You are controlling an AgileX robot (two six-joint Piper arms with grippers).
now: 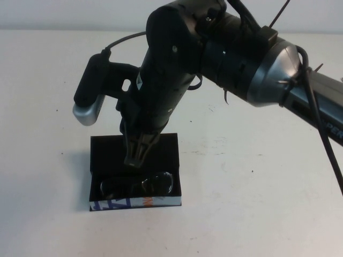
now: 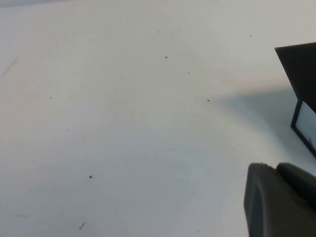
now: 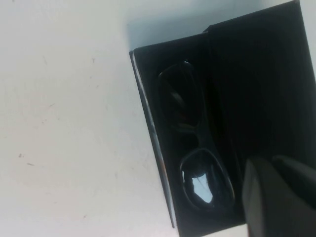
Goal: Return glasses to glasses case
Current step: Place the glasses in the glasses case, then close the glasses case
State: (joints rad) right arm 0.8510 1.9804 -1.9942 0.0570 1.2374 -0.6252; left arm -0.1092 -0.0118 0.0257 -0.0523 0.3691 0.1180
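one glasses (image 1: 140, 183) lay in one open glasses case (image 1: 107, 145), right gripper (image 1: 135, 155) pinched closed, empty, hovering above case, left gripper (image 2: 279, 200) beside case, pinched closed, empty

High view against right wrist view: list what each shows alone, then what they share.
Only the high view shows the whole right arm reaching in over the table, the right gripper with jaws shut above the open case, and the case's light front edge with blue and orange print. Only the right wrist view shows the case interior from close up, with a bright reflection in one lens. Both show the glasses lying inside the glasses case, its flap open. The left gripper appears in neither, only in its own wrist view, beside the case.
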